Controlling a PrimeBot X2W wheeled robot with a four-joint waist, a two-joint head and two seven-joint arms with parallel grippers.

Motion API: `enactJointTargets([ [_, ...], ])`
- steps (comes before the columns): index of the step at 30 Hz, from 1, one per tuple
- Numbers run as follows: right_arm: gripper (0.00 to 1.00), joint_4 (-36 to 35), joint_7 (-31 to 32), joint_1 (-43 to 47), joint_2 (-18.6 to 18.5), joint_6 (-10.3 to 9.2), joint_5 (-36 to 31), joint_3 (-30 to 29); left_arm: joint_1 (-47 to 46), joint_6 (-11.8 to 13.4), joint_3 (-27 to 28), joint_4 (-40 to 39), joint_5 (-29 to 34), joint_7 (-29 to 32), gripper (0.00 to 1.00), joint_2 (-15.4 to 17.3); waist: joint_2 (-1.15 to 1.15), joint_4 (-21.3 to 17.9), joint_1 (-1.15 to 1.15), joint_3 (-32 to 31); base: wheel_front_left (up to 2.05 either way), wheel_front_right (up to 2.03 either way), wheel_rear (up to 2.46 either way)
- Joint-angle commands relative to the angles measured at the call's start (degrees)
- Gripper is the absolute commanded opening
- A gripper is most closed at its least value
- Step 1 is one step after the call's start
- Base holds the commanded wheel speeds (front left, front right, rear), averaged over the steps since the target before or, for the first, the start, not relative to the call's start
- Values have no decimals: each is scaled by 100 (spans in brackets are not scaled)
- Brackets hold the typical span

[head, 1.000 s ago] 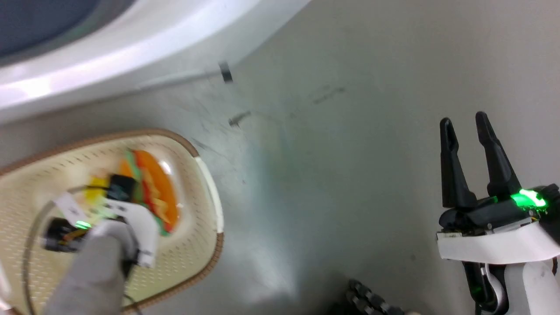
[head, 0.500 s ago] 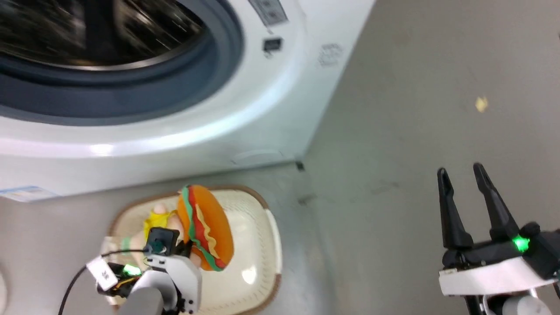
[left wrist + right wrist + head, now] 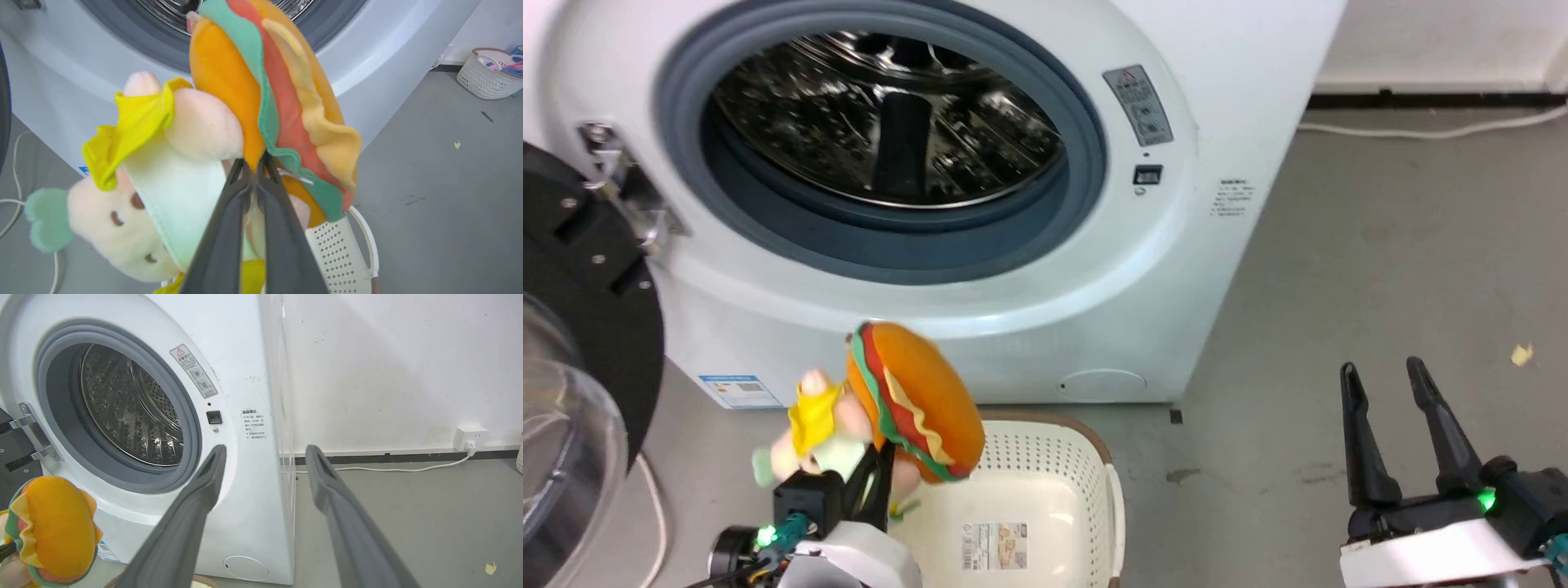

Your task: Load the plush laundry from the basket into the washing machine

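My left gripper (image 3: 882, 461) (image 3: 254, 157) is shut on the plush laundry (image 3: 907, 396) (image 3: 229, 122) (image 3: 53, 531), an orange hamburger with a pale pink and yellow figure hanging beside it. The bundle hangs above the cream basket (image 3: 1086, 457) (image 3: 339, 249), just below the washing machine (image 3: 1160, 269) (image 3: 249, 457). The machine's steel drum (image 3: 882, 114) stands open, its black-rimmed door (image 3: 580, 327) swung to the left. At the lower right my right gripper (image 3: 1380, 376) (image 3: 263, 453) is open and holds nothing.
A white cable (image 3: 400, 468) runs along the grey floor to a wall socket (image 3: 472, 439) right of the machine. A second white basket (image 3: 490, 73) with coloured items stands far off by the wall. A cord (image 3: 12, 200) lies on the floor left of the machine.
The head camera has tilted up from the floor and basket to the machine's open drum. My left gripper has lifted the plush laundry out of the basket. The right gripper stays open.
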Motion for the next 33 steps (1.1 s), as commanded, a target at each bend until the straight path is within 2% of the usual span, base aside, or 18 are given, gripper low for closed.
enactJointTargets([
  [1,100,8,-26,99,-9,-4,-43,14,145,57,121,-481,68,-32,0,-45,0,98,2,-113,0,0,0],
  [2,100,8,-26,99,-9,-4,-43,14,145,57,121,-481,68,-32,0,-45,0,98,2,-113,0,0,0],
  [3,100,0,-26,109,-9,-4,-48,22,265,91,254,-978,130,-32,0,-87,0,97,2,-108,0,0,0],
  [8,100,-54,-26,38,-9,-4,-35,72,252,66,550,-2069,311,-32,0,-164,0,22,2,141,0,0,0],
  [13,100,-147,-26,-182,-9,-4,-17,176,-243,-72,797,-2621,397,-32,0,-158,0,-178,2,776,0,0,0],
  [18,100,-183,-26,-478,-9,-4,55,312,-1092,-221,926,-2531,573,-32,0,156,0,-555,2,1516,0,0,0],
  [23,100,-214,-26,-720,-9,-4,240,359,-2152,-332,930,-2092,661,94,0,577,0,-952,2,2174,0,0,0],
  [33,100,-198,-26,-1054,-9,-4,702,461,-4481,-473,776,-1044,774,1280,0,1543,0,-1570,2,3028,0,0,0],
])
